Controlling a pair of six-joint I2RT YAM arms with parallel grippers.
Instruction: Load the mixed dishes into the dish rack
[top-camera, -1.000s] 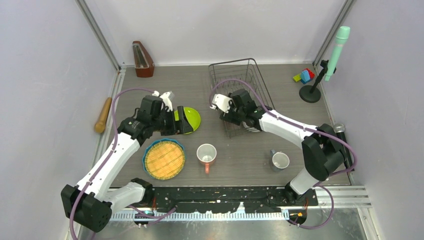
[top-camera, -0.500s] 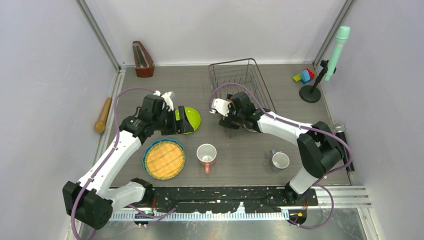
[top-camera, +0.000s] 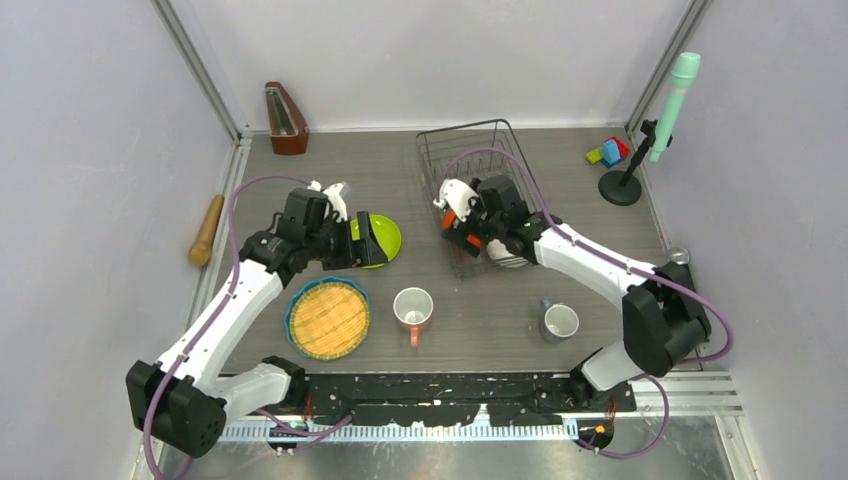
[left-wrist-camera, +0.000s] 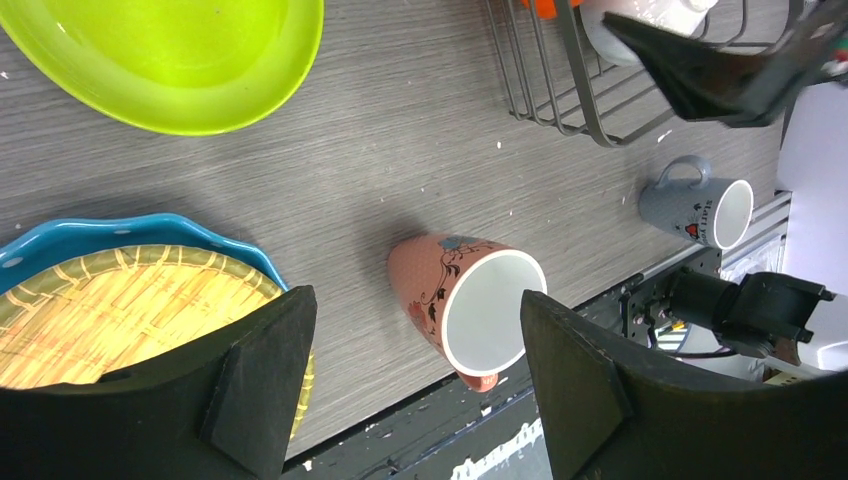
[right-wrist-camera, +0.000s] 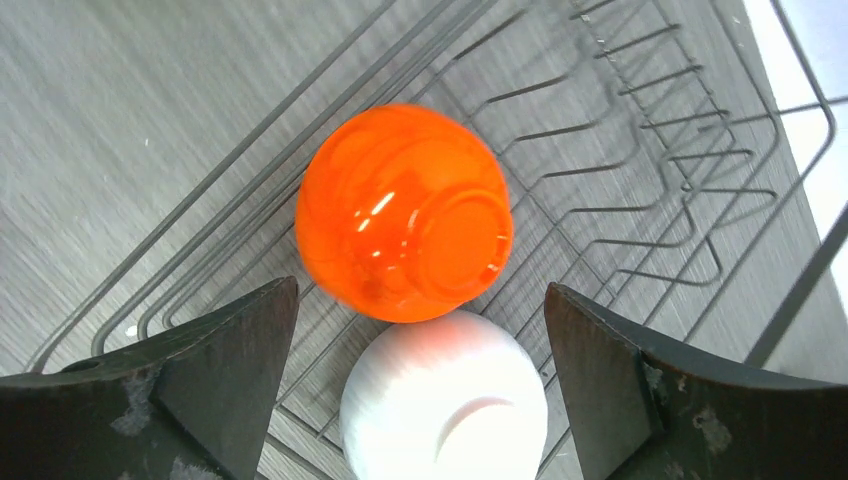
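The dark wire dish rack (top-camera: 480, 150) stands at the back centre. In the right wrist view an orange bowl (right-wrist-camera: 405, 212) and a white bowl (right-wrist-camera: 445, 400) lie upside down, touching, on the rack's wires (right-wrist-camera: 620, 130). My right gripper (right-wrist-camera: 420, 395) is open above them, touching neither. In the top view it (top-camera: 468, 232) hangs over the rack's near end. My left gripper (left-wrist-camera: 415, 390) is open and empty above the table. Below it are the lime-green plate (left-wrist-camera: 180, 55), the blue-rimmed woven plate (left-wrist-camera: 120, 300), the pink floral mug (left-wrist-camera: 465, 305) and the small grey-blue mug (left-wrist-camera: 700, 205).
A wooden rolling pin (top-camera: 207, 230) lies by the left wall. A brown metronome (top-camera: 285, 118) stands at the back left. Toy blocks (top-camera: 608, 152) and a mint microphone on a stand (top-camera: 672, 95) are at the back right.
My right gripper has moved a little right and back over the rack, and a bit of the orange bowl now shows beside it. The left arm has barely moved.
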